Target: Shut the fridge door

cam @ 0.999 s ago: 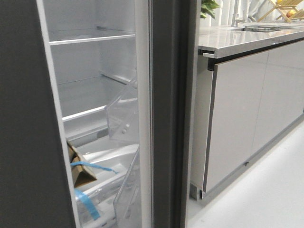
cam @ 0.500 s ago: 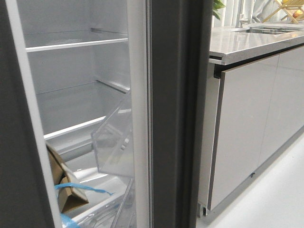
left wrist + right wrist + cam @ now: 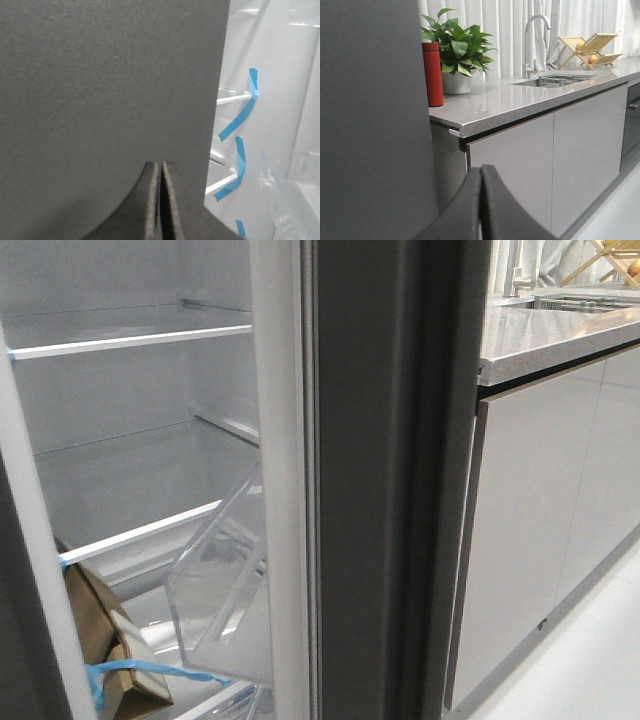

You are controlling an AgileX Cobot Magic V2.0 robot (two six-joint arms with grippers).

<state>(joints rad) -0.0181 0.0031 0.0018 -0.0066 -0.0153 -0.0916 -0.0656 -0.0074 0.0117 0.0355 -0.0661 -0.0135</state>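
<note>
Both tools clenched empty: left tool (image 3: 160, 200) faces the fridge door (image 3: 110, 100); right tool (image 3: 481, 205) beside it.

Bright, even light, front view perhaps blurred

Granite counter (image 3: 530, 102), pale cabinets (image 3: 520, 165), curtains (image 3: 570, 20)

Dark grey fridge door (image 3: 395, 480) ajar, clear bin inside.
</note>
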